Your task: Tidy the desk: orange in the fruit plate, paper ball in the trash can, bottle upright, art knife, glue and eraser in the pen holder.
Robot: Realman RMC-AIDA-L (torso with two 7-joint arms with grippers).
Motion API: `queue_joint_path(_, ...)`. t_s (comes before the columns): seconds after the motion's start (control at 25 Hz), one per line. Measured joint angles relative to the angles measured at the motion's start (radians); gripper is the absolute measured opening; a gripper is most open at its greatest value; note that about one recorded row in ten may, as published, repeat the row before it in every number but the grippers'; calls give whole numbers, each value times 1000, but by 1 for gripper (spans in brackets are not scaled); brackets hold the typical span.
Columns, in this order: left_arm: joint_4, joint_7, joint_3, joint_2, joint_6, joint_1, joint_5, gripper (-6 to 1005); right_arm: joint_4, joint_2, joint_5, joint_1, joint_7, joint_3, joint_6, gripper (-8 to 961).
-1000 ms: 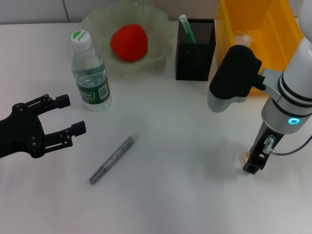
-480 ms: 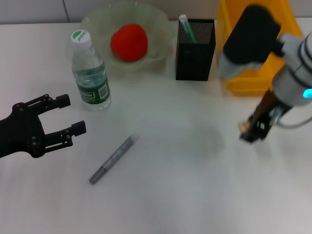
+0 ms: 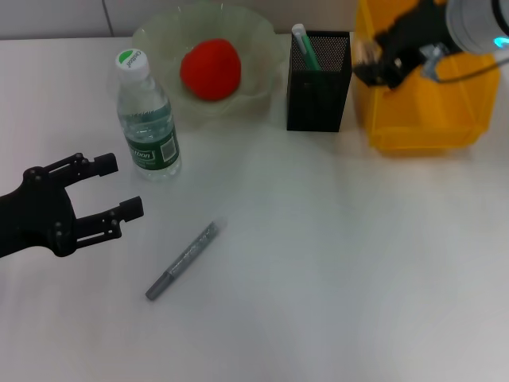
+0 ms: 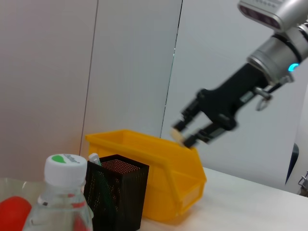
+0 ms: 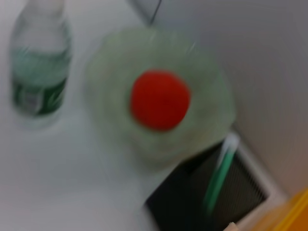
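My right gripper is raised at the far right, between the black mesh pen holder and the yellow trash bin. It is shut on a small pale eraser. The left wrist view shows it too, holding the eraser above the bin. A green glue stick stands in the holder. The grey art knife lies on the table. The bottle stands upright. The red-orange fruit sits in the glass plate. My left gripper is open and empty at the left.
The white table stretches in front of the pen holder and bin. The right wrist view shows the fruit in the plate, the bottle and the pen holder below.
My right gripper has lifted the eraser from the table's right side and carried it up and back to beside the pen holder. The left arm has not moved.
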State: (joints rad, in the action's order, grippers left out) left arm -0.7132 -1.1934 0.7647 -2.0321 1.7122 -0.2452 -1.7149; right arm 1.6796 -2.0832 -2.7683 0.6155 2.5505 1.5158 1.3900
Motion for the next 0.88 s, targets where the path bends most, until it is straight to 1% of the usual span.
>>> queue_joint_path(0.12, 3, 0, 1, 0, 0, 0, 0, 796, -79, 1, 4, 8, -2, 2, -136, 439)
queue_joint_path(0.4, 12, -2, 2, 0, 0, -2, 0, 796, -293, 1, 13, 59, -44, 2, -335, 434)
queue_joint_path(0.56, 12, -8, 1, 0, 0, -2, 0, 796, -370, 0, 60, 64, -96, 1, -417, 426)
queue_joint_path(0.76, 12, -11, 0, 2, 0, -5, 0, 796, -403, 0, 98, 58, -130, -2, -478, 416)
queue_joint_path(0.88, 11, -13, 2, 4, 0, -6, 0, 796, -403, 0, 105, 54, -134, -5, -486, 523)
